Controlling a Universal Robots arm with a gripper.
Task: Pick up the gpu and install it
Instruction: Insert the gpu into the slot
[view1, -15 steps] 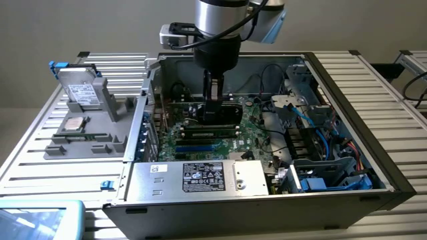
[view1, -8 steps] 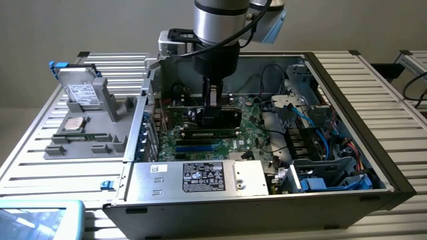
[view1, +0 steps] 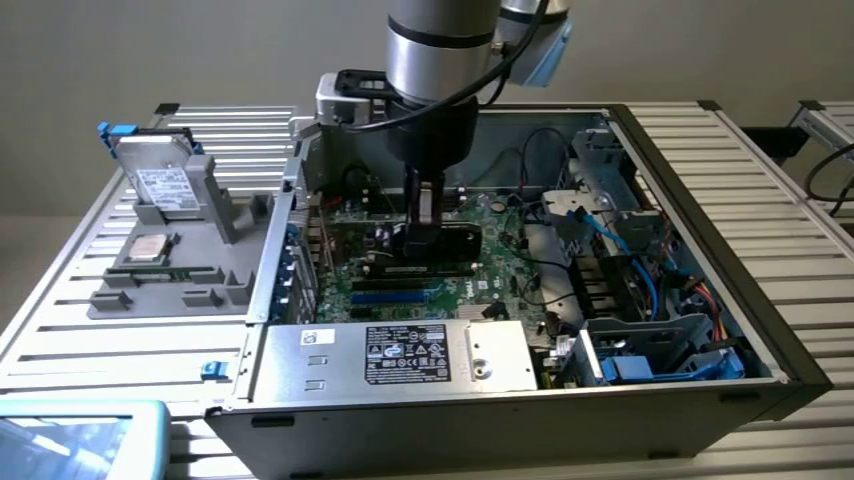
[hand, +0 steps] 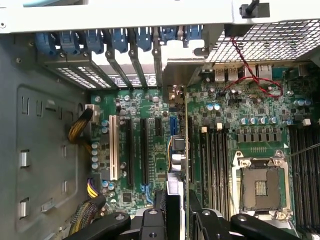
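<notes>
Fingers (hand: 160, 212) pinch the gpu (hand: 178, 150) edge-on (black face in exterior view)

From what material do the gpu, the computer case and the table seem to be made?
The gpu, in the gripper: black matt cooler face, probably plastic. The computer case: thin grey sheet metal, likely steel, by its folded rims and punched vents. The table: ribbed silver slats with a dull shine, perhaps aluminium profiles.
</notes>
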